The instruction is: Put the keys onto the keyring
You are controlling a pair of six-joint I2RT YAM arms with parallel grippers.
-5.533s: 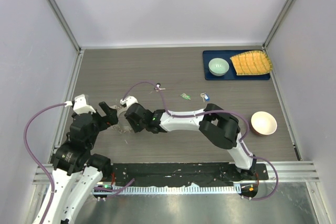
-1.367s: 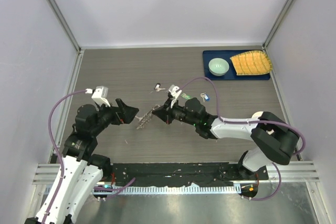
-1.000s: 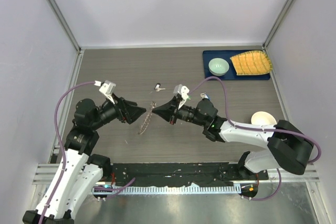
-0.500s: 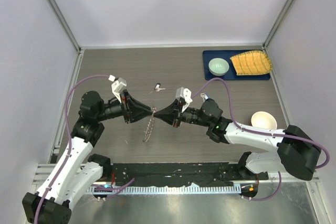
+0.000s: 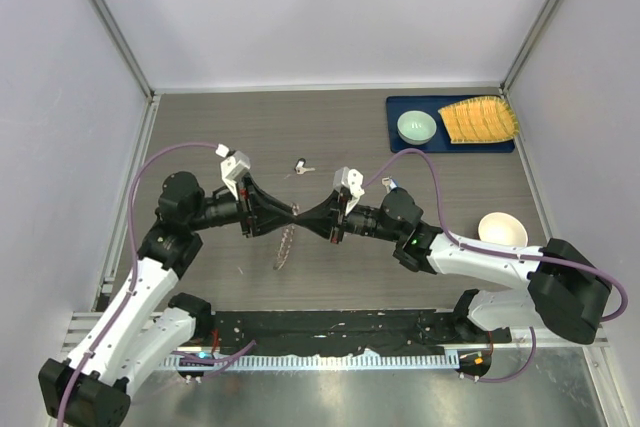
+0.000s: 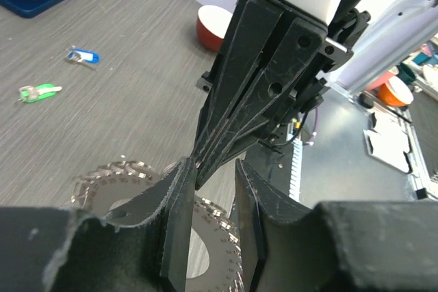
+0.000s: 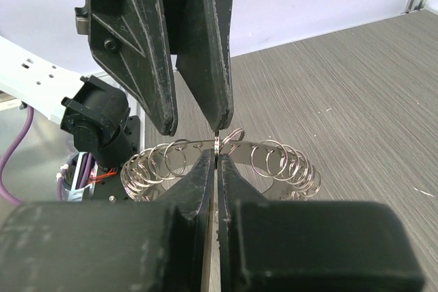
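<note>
Pinching the rim of the large bristly grey-brown metal keyring point(image 7: 274, 157), the right pincer point(image 7: 215, 155) steadies it; the left pincer point(image 6: 209, 169), slightly spread there, should close squarely; 2 tiny silver keys point(image 6: 37, 91), green- and blue-headed, lie beyond it

Mid-counter point(image 5: 200, 137): left claw point(image 5: 292, 214) and right claw point(image 5: 304, 215) tip to tip, keyring point(image 5: 284, 245) hanging below them; no way through. Right arm point(image 5: 480, 258) bars the right-centre. Loose, low: green key point(image 6: 37, 91), blue key point(image 6: 82, 56). Far right: tray point(image 5: 396, 145), bowl point(image 5: 502, 234). Back and far-left strips: open counter.
</note>
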